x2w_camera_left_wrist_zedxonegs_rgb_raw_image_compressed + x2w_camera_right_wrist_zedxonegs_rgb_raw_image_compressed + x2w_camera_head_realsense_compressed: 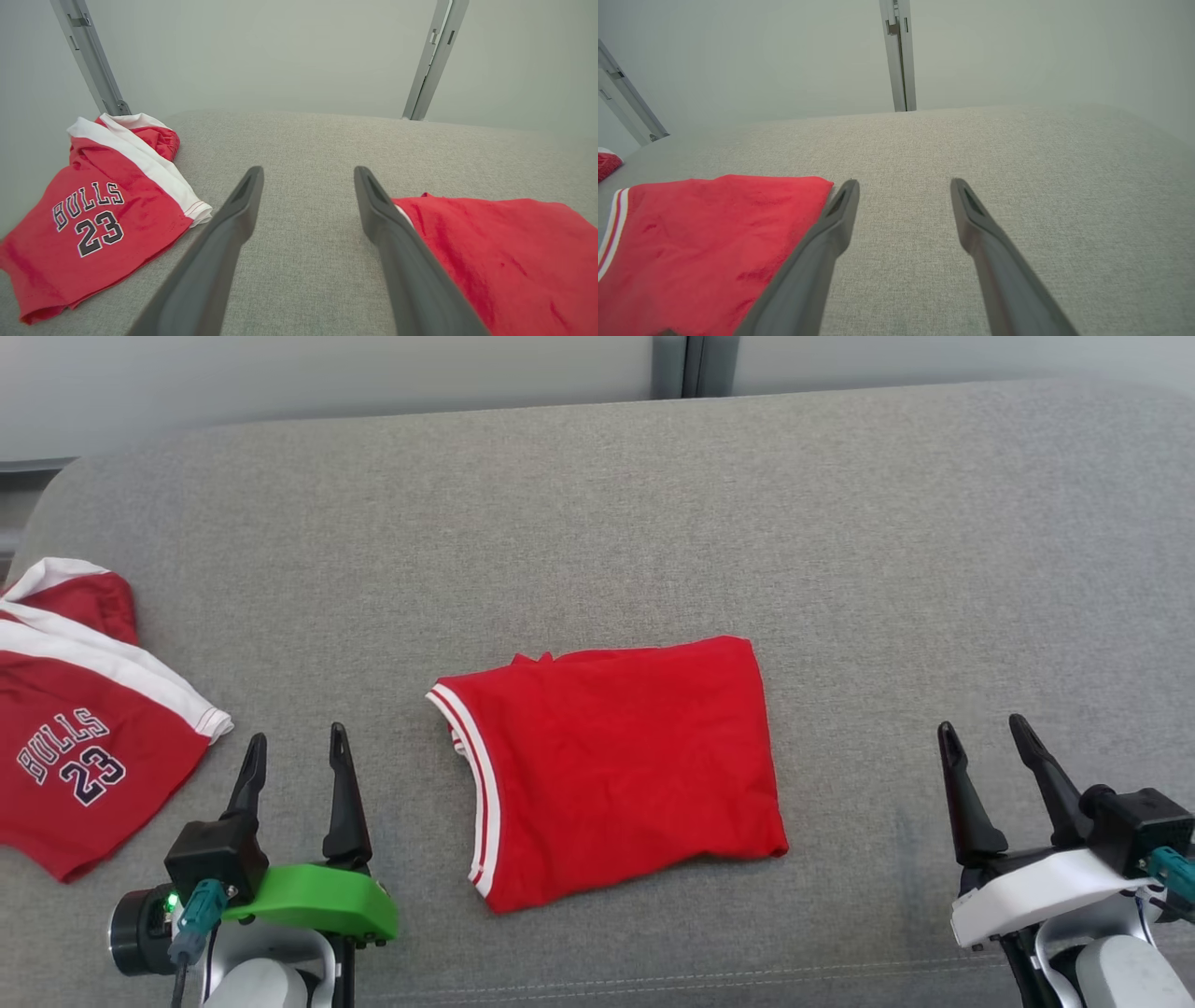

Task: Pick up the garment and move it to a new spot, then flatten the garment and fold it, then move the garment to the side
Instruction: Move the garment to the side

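The garment [616,765] is laid on the cushion [653,523] between the left gripper [297,734] and right gripper [982,722]; shorts [84,728] are placed left of the left gripper.

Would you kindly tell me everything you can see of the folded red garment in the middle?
The garment is plain red, soft-looking cloth with a white-and-red striped trim along its left edge. It is folded into a rough rectangle, slightly skewed, lying flat with faint creases in the middle of the grey fabric surface. Only the surface touches it; the left claw and right claw stand open on either side, apart from it.
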